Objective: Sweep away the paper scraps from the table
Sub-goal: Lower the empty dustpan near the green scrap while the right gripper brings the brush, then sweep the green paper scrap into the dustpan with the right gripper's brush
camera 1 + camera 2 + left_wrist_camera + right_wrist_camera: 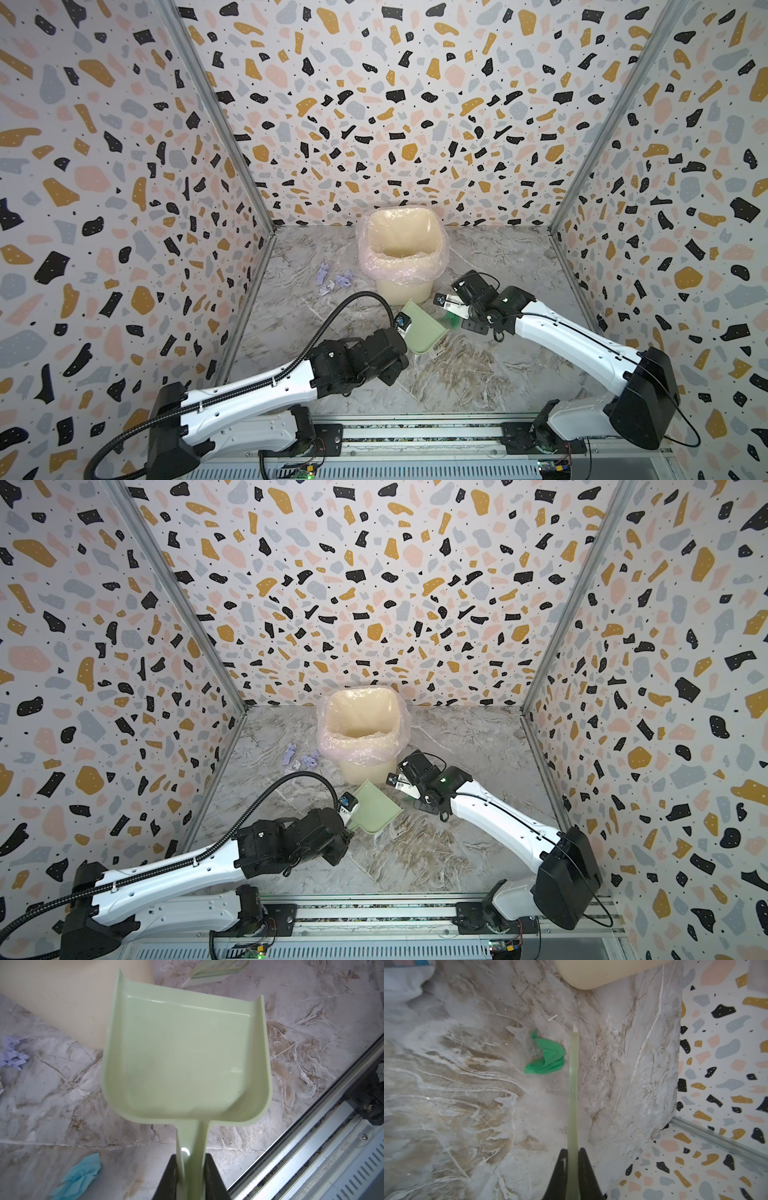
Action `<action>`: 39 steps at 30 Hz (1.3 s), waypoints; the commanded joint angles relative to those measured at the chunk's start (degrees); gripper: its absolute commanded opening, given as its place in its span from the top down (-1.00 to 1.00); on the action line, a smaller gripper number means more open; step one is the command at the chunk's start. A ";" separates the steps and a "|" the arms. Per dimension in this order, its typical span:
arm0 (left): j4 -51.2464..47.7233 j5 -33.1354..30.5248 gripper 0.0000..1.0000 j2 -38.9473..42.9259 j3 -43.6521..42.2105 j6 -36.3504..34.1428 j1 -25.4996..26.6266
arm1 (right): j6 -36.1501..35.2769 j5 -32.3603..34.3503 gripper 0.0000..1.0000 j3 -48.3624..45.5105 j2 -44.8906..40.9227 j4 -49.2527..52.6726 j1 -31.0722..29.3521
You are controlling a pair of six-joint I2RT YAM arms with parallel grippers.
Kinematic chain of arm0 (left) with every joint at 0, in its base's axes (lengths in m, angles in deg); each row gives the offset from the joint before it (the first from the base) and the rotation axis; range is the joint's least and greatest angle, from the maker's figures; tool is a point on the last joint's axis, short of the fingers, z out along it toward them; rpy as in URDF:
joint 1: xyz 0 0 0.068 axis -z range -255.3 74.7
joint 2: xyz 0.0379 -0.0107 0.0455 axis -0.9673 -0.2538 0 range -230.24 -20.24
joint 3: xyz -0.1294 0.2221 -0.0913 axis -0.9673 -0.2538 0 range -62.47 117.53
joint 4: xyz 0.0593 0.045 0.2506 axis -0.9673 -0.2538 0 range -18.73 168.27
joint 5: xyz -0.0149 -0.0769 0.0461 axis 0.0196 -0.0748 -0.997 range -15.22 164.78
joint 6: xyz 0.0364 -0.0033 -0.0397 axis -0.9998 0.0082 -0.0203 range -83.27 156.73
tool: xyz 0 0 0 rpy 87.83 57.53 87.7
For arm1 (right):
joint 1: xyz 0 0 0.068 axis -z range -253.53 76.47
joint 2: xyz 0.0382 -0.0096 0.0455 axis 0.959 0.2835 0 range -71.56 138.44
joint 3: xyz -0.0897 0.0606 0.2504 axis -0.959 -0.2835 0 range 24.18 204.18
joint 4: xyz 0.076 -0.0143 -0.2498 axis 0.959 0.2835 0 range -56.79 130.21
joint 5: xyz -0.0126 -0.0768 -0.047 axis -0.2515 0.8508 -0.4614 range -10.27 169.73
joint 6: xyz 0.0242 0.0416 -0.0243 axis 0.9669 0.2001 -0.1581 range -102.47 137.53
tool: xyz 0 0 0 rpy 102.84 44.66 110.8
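Note:
Lavender paper scraps [334,281] [300,759] [12,1056] lie on the marble table [478,374] left of the bin. A green scrap [547,1057] [451,319] lies right beside a thin pale green sweeper blade [573,1088], on which my right gripper [573,1153] [451,307] is shut. A light blue scrap [80,1176] shows only in the left wrist view, close to my left gripper [191,1159] [401,328]. That gripper is shut on the handle of the pale green dustpan [182,1053] [424,328] [374,808], which holds nothing.
A cream bin [401,286] [361,771] with a pink liner stands at the back middle, just behind both grippers. Terrazzo walls close in three sides. A metal rail [415,432] runs along the front edge.

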 commanded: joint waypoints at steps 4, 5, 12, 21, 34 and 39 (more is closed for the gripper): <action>4.56 1.78 1.00 2.57 -3.48 5.57 2.22 | -11.36 2.70 1.00 -0.28 1.65 -5.58 -0.46; 4.49 1.82 1.00 2.69 -3.85 5.87 2.43 | -12.73 2.35 1.00 -0.71 1.86 -6.05 -0.46; 2.96 2.05 1.00 3.89 -5.46 7.11 3.50 | -19.13 -3.15 1.00 -2.23 1.40 -6.74 -0.46; 2.10 2.87 1.00 5.14 -7.34 7.91 3.68 | -19.69 -9.82 1.00 -1.97 -0.93 8.44 -1.28; 6.45 7.98 1.00 -1.34 -9.26 7.19 6.65 | -8.78 -14.02 1.00 2.20 -5.90 22.94 -4.26; 9.44 8.51 1.00 -6.33 -8.72 7.91 9.92 | -1.16 -13.91 1.00 9.39 -1.10 26.78 1.33</action>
